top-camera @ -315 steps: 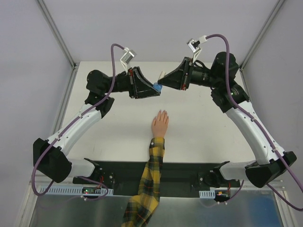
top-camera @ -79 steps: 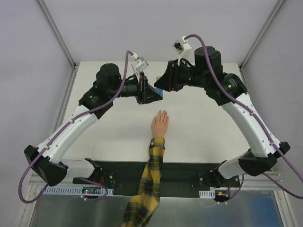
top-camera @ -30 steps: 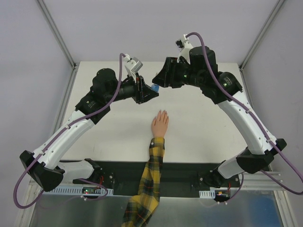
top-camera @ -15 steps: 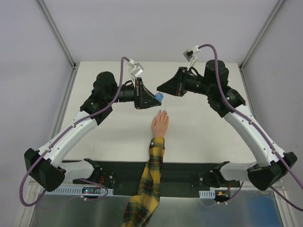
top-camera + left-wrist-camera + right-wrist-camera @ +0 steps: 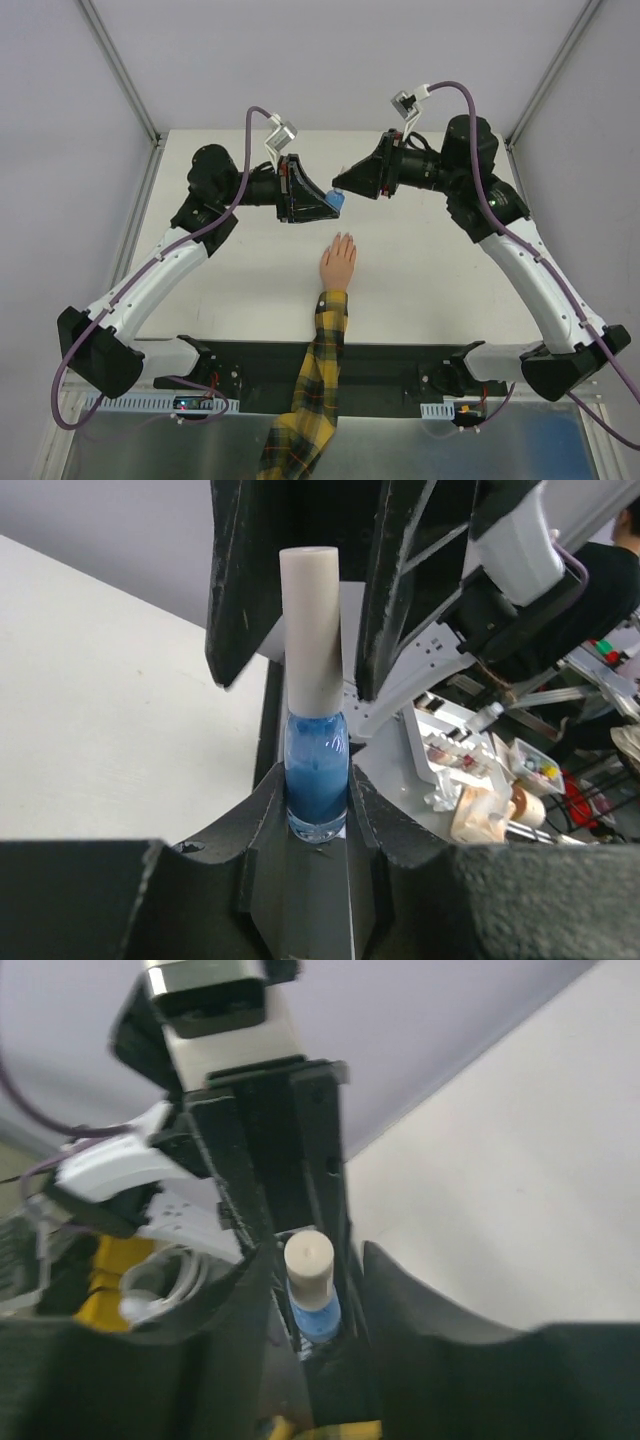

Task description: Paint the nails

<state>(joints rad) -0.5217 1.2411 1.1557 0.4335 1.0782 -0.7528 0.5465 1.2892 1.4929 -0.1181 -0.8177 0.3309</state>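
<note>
A small peach hand (image 5: 338, 265) with a yellow-black plaid sleeve (image 5: 318, 370) lies palm down at the table's middle. Its nails (image 5: 343, 239) point away from the arms and are a pale, natural pink. Above and beyond the fingertips, my left gripper (image 5: 332, 203) (image 5: 316, 802) is shut on a blue bottle (image 5: 316, 770) with a white cap (image 5: 310, 620) (image 5: 308, 1257). My right gripper (image 5: 338, 187) (image 5: 310, 1272) faces it, open. Its fingers (image 5: 245, 580) stand on either side of the cap with narrow gaps showing.
The black base plate (image 5: 400, 362) runs along the near edge under the sleeve. Metal frame posts (image 5: 125, 75) rise at the table's back corners. Cluttered benches (image 5: 480, 780) lie beyond the table in the left wrist view.
Over the last second both grippers have shifted slightly toward the hand, still facing each other. The right wrist has turned and its fingers now straddle the cap.
</note>
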